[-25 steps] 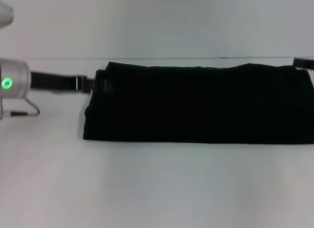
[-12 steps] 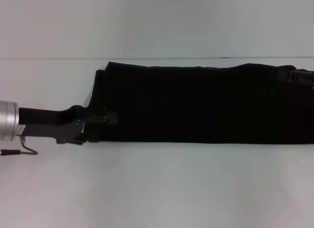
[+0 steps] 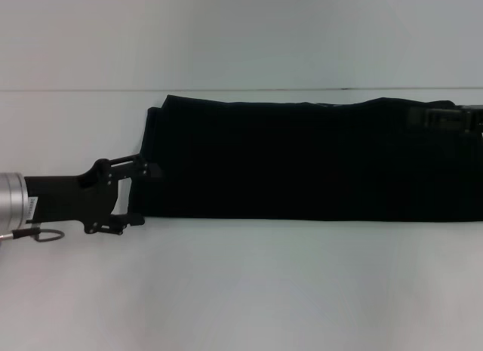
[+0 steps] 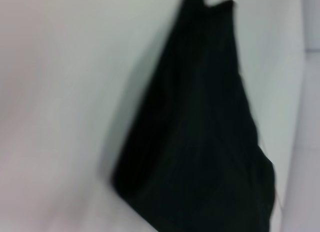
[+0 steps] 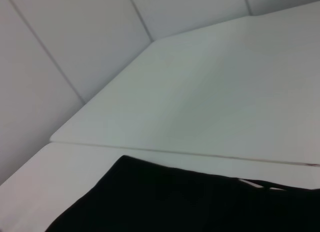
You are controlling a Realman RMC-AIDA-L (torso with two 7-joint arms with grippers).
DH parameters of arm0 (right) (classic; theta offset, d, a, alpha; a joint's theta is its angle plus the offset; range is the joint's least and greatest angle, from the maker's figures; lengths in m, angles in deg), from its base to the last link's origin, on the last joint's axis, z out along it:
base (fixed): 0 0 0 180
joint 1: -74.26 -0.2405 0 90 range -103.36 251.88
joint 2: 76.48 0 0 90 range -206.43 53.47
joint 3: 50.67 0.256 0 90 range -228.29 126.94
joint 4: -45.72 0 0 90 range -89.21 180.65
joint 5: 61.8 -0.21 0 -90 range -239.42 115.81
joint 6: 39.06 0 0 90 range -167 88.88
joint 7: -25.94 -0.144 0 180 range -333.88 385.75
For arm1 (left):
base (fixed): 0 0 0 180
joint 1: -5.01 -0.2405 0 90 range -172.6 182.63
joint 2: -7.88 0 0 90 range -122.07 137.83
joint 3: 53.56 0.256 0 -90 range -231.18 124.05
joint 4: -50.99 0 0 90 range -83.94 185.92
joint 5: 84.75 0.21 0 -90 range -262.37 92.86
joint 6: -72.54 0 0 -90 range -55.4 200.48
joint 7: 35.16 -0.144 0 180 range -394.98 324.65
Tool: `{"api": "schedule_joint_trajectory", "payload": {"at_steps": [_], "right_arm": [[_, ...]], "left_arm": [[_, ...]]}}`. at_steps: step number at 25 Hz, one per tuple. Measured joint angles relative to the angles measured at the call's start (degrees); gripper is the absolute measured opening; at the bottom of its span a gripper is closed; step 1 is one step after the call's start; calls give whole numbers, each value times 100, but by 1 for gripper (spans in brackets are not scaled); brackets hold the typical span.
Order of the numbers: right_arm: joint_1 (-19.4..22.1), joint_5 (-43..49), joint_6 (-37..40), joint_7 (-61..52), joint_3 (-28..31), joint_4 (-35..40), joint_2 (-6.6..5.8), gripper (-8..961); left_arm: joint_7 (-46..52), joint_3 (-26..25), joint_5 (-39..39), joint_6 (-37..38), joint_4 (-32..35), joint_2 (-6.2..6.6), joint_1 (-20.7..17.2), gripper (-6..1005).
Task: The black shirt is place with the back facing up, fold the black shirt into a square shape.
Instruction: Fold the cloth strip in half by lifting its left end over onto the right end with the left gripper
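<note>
The black shirt (image 3: 309, 158) lies folded into a long band across the far half of the white worktop (image 3: 241, 290), running from left of centre to the right edge of the head view. The left gripper (image 3: 142, 194) sits at the band's near left corner, its fingers (image 3: 139, 168) spread open, one just at the cloth's left edge, nothing clamped between them. The right gripper (image 3: 445, 118) is over the shirt's far right end; whether it is open cannot be told.
</note>
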Motion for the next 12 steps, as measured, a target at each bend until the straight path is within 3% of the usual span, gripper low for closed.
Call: {"api": "schedule_joint_trajectory", "payload": {"at_steps": [12], "right_arm": [[-155, -11, 1061, 922, -112, 57, 77, 793]], "left_arm": [[224, 28, 170, -648, -430, -64, 56, 961]]}}
